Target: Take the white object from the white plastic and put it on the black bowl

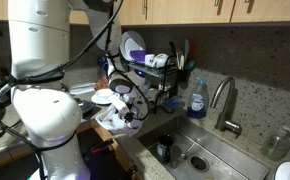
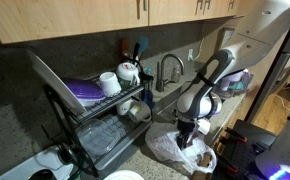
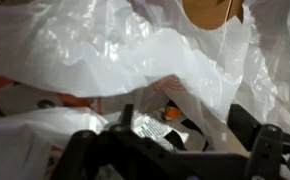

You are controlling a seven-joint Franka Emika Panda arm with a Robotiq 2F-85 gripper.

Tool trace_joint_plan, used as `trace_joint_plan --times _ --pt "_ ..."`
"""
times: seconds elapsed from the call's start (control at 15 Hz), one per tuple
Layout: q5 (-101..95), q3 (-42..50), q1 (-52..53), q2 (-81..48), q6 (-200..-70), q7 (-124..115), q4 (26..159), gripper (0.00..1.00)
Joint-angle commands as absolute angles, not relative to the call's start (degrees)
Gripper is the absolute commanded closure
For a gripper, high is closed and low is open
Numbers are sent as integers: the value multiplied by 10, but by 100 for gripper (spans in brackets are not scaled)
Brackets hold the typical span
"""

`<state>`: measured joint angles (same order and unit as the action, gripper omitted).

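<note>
Gripper [image 3: 173,152] low in frame, over white plastic [image 3: 95,50].
Jaws spread wide (nothing pinched); creased, shiny bag fills upper frame.

The kitchen is lit warmly from above, and all three pictures are coarse and soft. In an exterior view my glossy white arm casing [image 1: 40,45] burns out almost to pure white. The stainless steel sink [image 1: 220,155] shows only dull grey reflections. The speckled dark stone wall [image 2: 45,110] sits in gloom under the cupboards. In the wrist view the thin translucent white plastic bag [image 3: 105,50] fills the frame. It glares along its creases and is blurred from closeness, and the bottom edge is dark with my black gripper.
</note>
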<state>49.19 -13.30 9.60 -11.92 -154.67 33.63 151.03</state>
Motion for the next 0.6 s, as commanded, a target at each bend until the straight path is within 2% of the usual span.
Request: trace_joint_plan --times 0.0,0.53 --pt "495 -148 89 -101 -1547 300 1510 9" --pt "549 -142 88 -44 -1544 312 1521 9"
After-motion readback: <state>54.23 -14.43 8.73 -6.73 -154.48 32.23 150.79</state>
